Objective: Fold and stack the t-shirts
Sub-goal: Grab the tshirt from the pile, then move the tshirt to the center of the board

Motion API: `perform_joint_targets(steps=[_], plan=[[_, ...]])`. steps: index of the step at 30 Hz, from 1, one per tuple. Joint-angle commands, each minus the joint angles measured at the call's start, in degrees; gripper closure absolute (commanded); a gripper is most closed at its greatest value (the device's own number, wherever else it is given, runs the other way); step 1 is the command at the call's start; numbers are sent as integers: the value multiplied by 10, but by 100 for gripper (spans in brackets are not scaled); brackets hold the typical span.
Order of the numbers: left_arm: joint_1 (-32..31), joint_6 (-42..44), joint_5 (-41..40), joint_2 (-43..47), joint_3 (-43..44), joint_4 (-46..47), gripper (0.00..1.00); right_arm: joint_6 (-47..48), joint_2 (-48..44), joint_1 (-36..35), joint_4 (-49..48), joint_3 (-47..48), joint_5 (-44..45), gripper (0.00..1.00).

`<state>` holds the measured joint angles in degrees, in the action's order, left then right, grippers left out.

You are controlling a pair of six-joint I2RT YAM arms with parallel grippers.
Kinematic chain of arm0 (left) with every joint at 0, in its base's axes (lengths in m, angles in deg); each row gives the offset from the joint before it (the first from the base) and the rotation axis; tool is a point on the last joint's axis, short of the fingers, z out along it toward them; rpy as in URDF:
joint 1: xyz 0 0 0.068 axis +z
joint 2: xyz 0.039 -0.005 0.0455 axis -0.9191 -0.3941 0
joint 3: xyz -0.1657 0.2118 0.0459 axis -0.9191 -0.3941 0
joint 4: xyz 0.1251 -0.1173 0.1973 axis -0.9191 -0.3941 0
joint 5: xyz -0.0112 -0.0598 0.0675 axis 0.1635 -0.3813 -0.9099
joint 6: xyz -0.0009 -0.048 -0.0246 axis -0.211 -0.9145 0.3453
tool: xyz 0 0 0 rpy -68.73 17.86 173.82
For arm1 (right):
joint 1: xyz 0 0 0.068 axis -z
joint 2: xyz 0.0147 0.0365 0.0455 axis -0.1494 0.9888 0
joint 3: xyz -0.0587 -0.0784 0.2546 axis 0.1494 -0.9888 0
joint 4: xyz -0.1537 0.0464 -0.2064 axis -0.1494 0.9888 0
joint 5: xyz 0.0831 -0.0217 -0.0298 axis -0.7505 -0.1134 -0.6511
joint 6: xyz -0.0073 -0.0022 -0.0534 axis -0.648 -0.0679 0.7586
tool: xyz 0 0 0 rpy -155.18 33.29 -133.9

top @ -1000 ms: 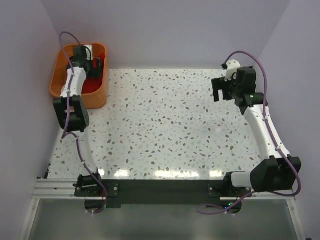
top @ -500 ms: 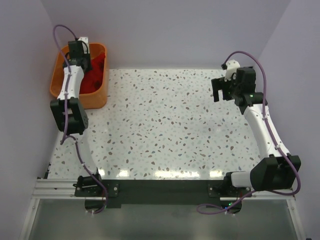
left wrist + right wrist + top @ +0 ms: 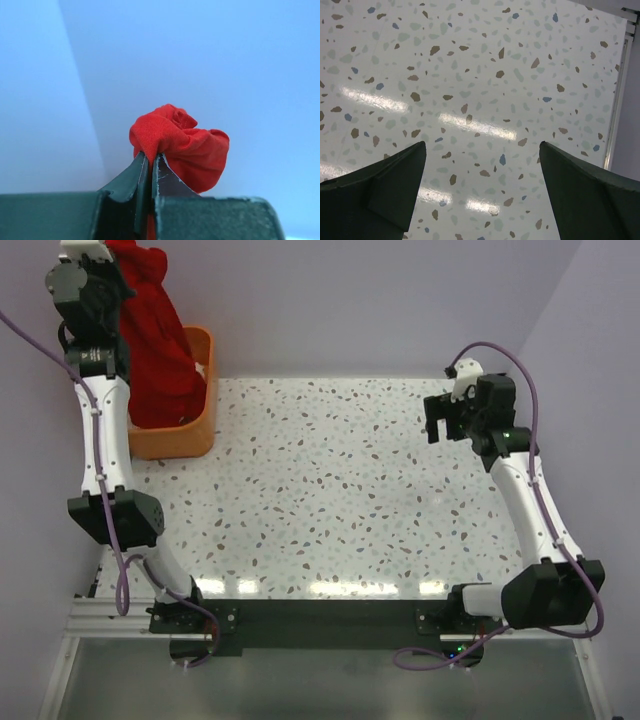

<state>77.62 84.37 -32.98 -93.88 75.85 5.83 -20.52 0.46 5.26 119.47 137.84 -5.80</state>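
The red t-shirt (image 3: 155, 350) is held high at the far left corner, pinched at its top by the left pincer (image 3: 112, 254), whose jaws are pressed almost together on a bunched fold of the cloth. In the left wrist view, the left pincer (image 3: 150, 159) is seen clamped on the red t-shirt (image 3: 185, 145), and the cloth bulges out beyond the two dark fingers (image 3: 130, 175) in a crumpled knot against the pale wall (image 3: 225, 60).

From overhead, the shirt is seen hanging in a long drape, its lower end reaching down into the orange basket (image 3: 180, 435). The basket is set on the far left corner of the speckled tabletop (image 3: 330, 490). Whether the hem rests on the basket's floor cannot be told. The left arm is stretched up tall beside the basket.

Over on the right, the right pincer (image 3: 437, 418) is held wide open and nothing is gripped in it. It is poised above the tabletop near the far right edge. In the right wrist view, the right pincer (image 3: 482, 145) is shown with its fingers (image 3: 385, 190) well apart and the tabletop (image 3: 470, 65) spread out beneath them.
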Motion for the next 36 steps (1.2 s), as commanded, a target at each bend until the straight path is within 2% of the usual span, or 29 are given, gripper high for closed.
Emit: perform_joint_targets(steps=[1, 8, 12, 15, 17, 20, 21, 23, 24, 25, 26, 27, 29, 30, 33, 36], plan=[[-19, -45, 89, 15, 49, 148, 100, -9, -25, 2, -11, 3, -10, 1], [-135, -59, 113, 5, 123, 271, 100, -16, -41, 3, -13, -3, -13, 1], [-234, -54, 121, -2, 154, 299, 100, -23, -49, 10, -15, -7, -17, 1], [-286, -69, 117, 5, 150, 305, 100, -30, -54, 16, -14, -8, -18, 1], [-299, -107, 113, 21, 138, 301, 100, -31, -56, 19, -11, -6, -18, 1], [-301, -157, 100, 75, 59, 275, 100, -34, -59, 27, -5, -2, -21, 1], [-292, -163, 93, 97, -24, 272, 100, -34, -60, 30, 0, -2, -23, 1], [-272, -193, 90, 167, -124, 274, 100, -30, -64, 32, 13, 2, -27, 1], [-240, -211, 85, 190, -219, 268, 93, -16, -65, 32, 22, 4, -29, 1], [-222, -237, 98, 211, -265, 246, 82, -6, -66, 32, 31, 6, -34, 1], [-201, -238, 112, 249, -311, 232, 65, 2, -70, 47, 41, 5, -36, 1], [-168, -231, 117, 268, -393, 215, 31, 18, -72, 48, 48, 4, -38, 1], [-137, -194, 99, 306, -460, 143, 10, 38, -69, 48, 79, 4, -56, 1], [-109, -177, 114, 313, -511, 113, 0, 55, -66, 48, 93, 4, -65, 1], [-69, -133, 146, 316, -556, 80, 0, 87, -44, 48, 133, 4, -93, 1], [-70, -65, 254, 302, -558, 13, 0, 113, 0, 47, 175, 8, -111, 1]])
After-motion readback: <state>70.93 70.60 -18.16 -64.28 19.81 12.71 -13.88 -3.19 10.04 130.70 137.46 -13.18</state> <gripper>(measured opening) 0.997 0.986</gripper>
